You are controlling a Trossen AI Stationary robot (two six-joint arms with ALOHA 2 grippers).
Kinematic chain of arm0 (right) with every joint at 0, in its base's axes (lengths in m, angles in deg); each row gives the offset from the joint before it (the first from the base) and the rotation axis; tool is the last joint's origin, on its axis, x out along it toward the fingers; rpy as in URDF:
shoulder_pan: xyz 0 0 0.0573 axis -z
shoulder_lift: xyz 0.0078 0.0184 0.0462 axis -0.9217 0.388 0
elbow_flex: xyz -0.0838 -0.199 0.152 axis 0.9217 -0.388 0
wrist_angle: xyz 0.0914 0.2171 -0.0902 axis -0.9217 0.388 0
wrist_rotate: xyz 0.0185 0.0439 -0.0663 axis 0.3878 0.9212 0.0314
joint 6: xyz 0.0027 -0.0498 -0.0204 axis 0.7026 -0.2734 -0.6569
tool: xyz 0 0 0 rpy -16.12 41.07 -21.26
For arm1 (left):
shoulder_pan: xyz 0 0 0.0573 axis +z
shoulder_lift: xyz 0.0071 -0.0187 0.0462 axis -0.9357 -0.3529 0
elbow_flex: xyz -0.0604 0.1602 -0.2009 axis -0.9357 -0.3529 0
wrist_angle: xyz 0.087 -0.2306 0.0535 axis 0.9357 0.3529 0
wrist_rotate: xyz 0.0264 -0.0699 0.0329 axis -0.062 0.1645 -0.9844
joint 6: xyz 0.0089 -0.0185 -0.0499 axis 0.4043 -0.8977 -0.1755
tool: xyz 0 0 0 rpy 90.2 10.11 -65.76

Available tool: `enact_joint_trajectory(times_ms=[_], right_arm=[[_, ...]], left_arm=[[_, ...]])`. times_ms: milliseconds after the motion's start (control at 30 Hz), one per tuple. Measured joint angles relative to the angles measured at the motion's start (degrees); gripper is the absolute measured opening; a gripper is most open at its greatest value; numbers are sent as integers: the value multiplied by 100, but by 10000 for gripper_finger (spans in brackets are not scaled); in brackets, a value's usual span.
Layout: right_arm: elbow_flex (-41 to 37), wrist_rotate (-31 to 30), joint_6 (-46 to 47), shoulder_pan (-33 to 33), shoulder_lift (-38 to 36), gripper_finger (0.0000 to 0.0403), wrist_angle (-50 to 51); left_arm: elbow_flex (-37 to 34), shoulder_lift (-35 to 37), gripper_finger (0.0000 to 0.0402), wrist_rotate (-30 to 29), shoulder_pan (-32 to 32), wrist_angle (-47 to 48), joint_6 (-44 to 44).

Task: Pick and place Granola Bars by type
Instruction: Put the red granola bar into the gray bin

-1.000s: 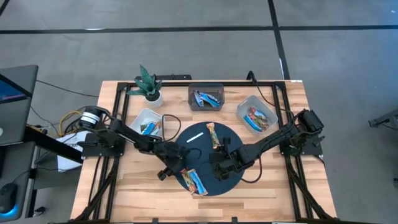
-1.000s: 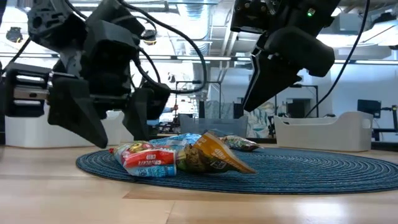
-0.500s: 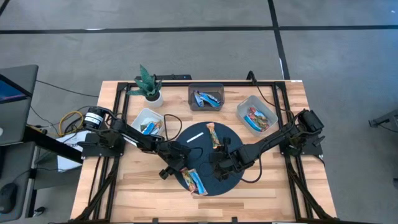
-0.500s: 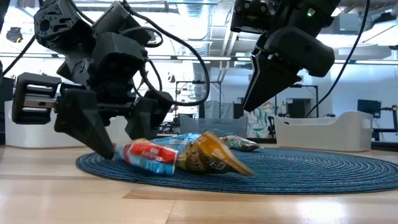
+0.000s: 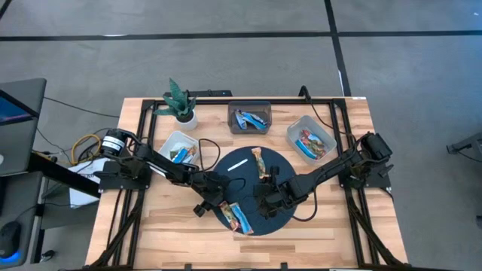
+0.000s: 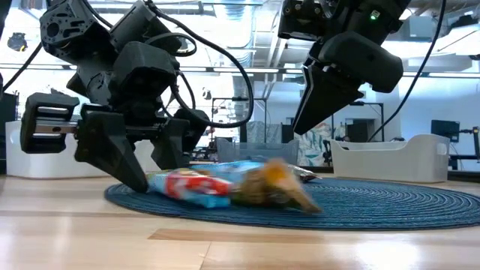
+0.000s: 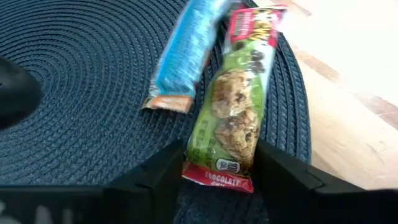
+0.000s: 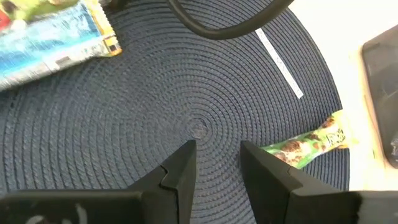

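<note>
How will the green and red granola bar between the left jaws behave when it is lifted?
The green and red bar looks thin and flat, so probably light. Its glossy wrapper may slip unless the left gripper pinches it firmly. It overlaps the blue bar, which might shift along on the mat.

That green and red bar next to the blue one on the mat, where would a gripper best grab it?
Across its narrow width near the end, from above: the green-and-red bar lies flat on the mat with long edges exposed, and the left gripper already straddles that end, fingers open.
</note>
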Motion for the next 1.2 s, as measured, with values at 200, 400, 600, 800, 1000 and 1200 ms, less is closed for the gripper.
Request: enact_joint_trajectory(times_ms=[200,400,600,800,1000,1200], right_arm=[[0,0,0,0,0,117,0],[0,0,2,0,0,117,2],[-4,0,1,0,0,117,0],[-365,-4,2,0,-9,117,-385],[-775,-12,118,17,-7,117,-630],[-785,-160,207,46,-26,117,-610]], left_arm=[[0,0,121,-28,4,-3,44],[0,20,89,-31,4,23,61],[-9,333,87,-58,4,353,105],[-9,960,86,-31,4,592,175],[-4,1211,86,-1175,90,358,258],[-11,1109,86,-1650,554,-108,136]])
